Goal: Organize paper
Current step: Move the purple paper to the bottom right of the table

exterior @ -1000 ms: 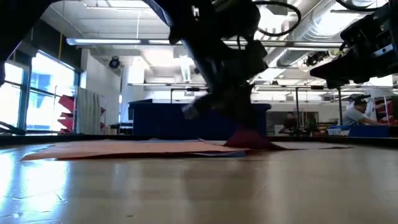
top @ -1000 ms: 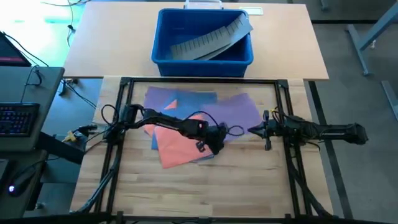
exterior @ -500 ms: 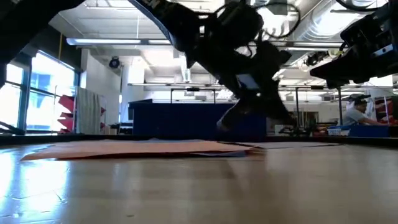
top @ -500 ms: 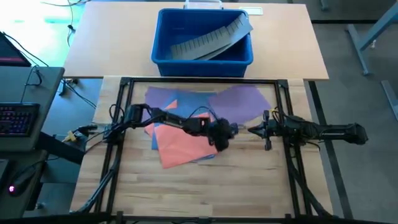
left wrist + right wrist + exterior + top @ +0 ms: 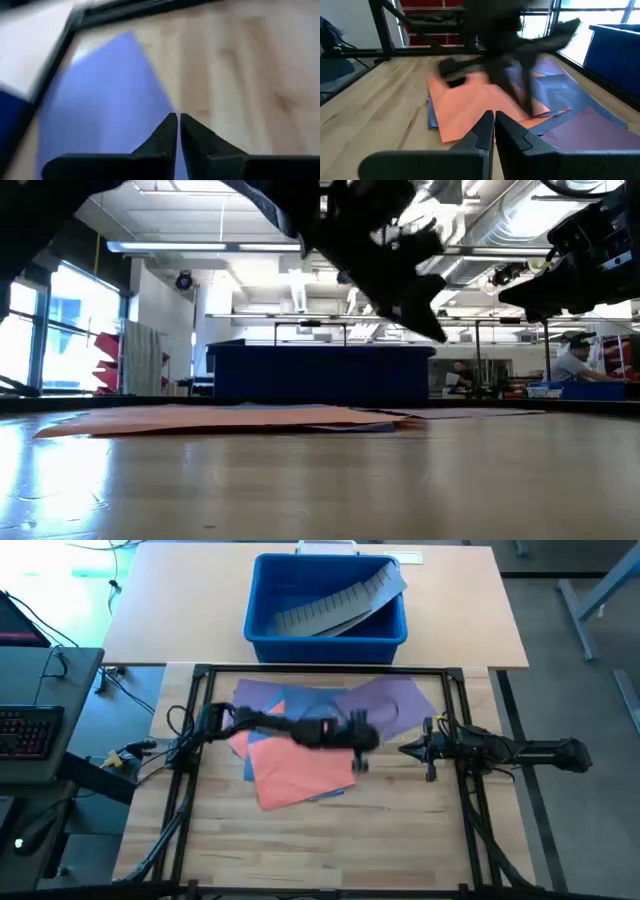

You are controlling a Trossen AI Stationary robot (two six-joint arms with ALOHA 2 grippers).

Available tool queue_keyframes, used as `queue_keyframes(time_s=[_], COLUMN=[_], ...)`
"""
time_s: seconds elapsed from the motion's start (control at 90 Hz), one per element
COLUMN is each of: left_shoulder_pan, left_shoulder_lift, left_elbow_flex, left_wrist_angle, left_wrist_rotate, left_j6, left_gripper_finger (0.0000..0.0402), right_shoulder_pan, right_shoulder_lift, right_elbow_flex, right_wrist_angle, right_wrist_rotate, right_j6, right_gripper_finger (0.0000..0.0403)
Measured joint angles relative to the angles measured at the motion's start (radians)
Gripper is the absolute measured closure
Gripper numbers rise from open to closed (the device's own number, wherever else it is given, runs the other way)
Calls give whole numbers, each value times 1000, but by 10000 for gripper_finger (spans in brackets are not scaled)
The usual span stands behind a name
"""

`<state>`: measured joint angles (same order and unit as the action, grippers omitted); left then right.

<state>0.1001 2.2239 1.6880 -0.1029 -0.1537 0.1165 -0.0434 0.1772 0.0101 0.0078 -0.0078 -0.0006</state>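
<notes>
Several sheets of paper lie flat and overlapping on the wooden table: an orange sheet point(image 5: 300, 768) nearest, blue sheets point(image 5: 305, 705) under it, a purple sheet point(image 5: 258, 698) at the far left and another purple sheet point(image 5: 395, 705) at the far right. My left gripper point(image 5: 362, 748) hovers shut above the right purple sheet's near edge, raised clear of the table point(image 5: 437, 332), with nothing between its fingers point(image 5: 177, 120). To the right of the pile, my right gripper point(image 5: 403, 750) waits above the table, shut and holding nothing point(image 5: 494, 117).
A blue bin point(image 5: 265, 625) holding a grey ridged strip point(image 5: 335, 605) stands on the far table. A black frame point(image 5: 330, 670) borders the work area. Bare wood point(image 5: 330, 840) lies toward the near edge. A person point(image 5: 575, 360) sits far off in the room.
My left gripper, which stood low on the paper, has moved toward the far right and then risen clear of the table. The right purple sheet has slid toward the far right edge, baring more of the orange sheet, and now lies still.
</notes>
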Motion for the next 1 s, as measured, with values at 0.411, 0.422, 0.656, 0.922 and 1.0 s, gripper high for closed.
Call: queue_keyframes(time_s=[0.411,0.422,0.656,0.922,1.0], left_shoulder_pan=[66,61,-84,-235,-247], left_shoulder_lift=[209,212,229,225,225], left_elbow_flex=[174,180,256,275,274], left_wrist_angle=[-222,-235,-394,-519,-514], left_wrist_rotate=[172,171,200,279,281], left_j6=[25,34,265,389,360], left_gripper_finger=[401,401,401,401,401], right_shoulder_pan=[0,0,0,0,0], right_shoulder_lift=[0,0,0,0,0], right_elbow_flex=[0,0,0,0,0], right_wrist_angle=[0,0,0,0,0], right_wrist_rotate=[0,0,0,0,0], right_j6=[0,0,0,0,0], right_gripper_finger=[402,402,402,402,402])
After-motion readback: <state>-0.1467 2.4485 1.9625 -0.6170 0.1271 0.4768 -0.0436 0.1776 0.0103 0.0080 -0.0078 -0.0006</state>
